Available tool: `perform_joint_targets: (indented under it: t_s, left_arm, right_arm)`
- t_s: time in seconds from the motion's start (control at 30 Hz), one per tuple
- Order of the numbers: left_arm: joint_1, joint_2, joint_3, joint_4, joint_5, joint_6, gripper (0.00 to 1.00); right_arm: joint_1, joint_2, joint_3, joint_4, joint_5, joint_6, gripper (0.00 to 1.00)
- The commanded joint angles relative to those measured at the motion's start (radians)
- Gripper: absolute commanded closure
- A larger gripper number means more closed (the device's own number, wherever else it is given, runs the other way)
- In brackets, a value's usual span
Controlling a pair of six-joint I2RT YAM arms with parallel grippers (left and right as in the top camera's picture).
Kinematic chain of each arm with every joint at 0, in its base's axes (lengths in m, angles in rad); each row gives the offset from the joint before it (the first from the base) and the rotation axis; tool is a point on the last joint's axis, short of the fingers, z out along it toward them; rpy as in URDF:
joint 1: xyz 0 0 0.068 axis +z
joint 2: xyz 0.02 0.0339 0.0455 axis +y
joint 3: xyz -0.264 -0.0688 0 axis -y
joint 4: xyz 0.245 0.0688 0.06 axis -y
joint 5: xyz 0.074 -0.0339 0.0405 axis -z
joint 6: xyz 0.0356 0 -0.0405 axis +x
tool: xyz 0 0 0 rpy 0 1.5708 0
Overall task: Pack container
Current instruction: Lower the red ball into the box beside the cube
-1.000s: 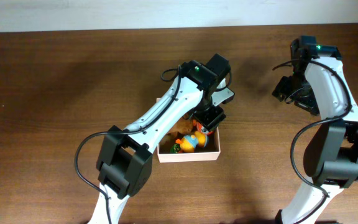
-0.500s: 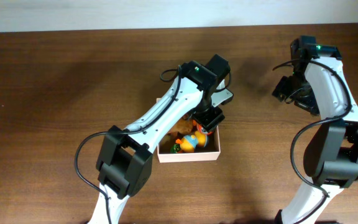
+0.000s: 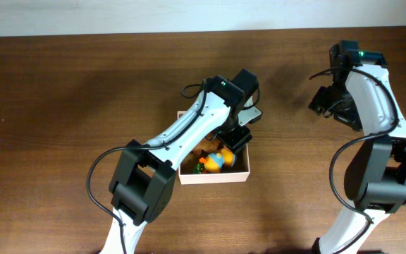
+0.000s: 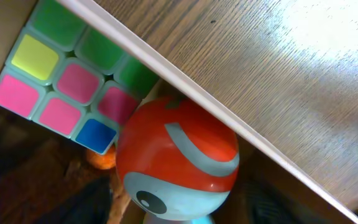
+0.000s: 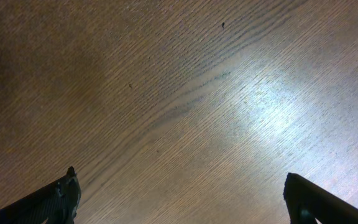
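Note:
The container (image 3: 214, 178), a shallow cream-walled box, sits mid-table; its white rim (image 4: 185, 93) crosses the left wrist view. My left gripper (image 3: 234, 135) is lowered into its right rear corner, its jaws partly closed around a round red and light-blue toy (image 4: 176, 162) with a black eye spot. A colourful puzzle cube (image 4: 73, 87) lies in the box just beyond the toy. A yellow, orange and blue toy (image 3: 214, 161) lies in the box's front part. My right gripper (image 3: 328, 104) hangs open and empty over bare wood at the far right (image 5: 179, 193).
The dark wooden table (image 3: 62, 106) surrounds the box. My left arm (image 3: 182, 130) crosses over the box's left side and hides much of its inside. A white wall strip runs along the far edge.
My left gripper has shifted slightly toward the front left, lower over the box, with the toy in it. The right arm has not moved.

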State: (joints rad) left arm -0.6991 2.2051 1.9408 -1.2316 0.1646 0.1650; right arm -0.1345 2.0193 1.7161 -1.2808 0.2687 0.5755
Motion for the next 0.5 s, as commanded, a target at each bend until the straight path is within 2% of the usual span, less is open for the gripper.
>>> perform_joint_targets:
  t_s: [0.0,0.17,0.2,0.47]
  left_arm:
    - [0.008,0.005,-0.01,0.005,-0.004,0.009,0.35]
    - [0.007,0.005,-0.01,0.005,-0.004,0.009,0.33]
    - [0.007,0.005,-0.01,0.006,-0.004,0.009,0.29]
    - [0.007,0.005,-0.01,0.02,-0.004,0.009,0.24]
  right_arm:
    - [-0.003,-0.004,0.0,-0.001,0.005,0.01,0.01]
    - [-0.003,-0.004,0.0,-0.001,0.005,0.01,0.01]
    - [-0.003,-0.004,0.0,-0.001,0.005,0.01,0.01]
    - [-0.003,-0.004,0.0,0.0,0.005,0.01,0.01]
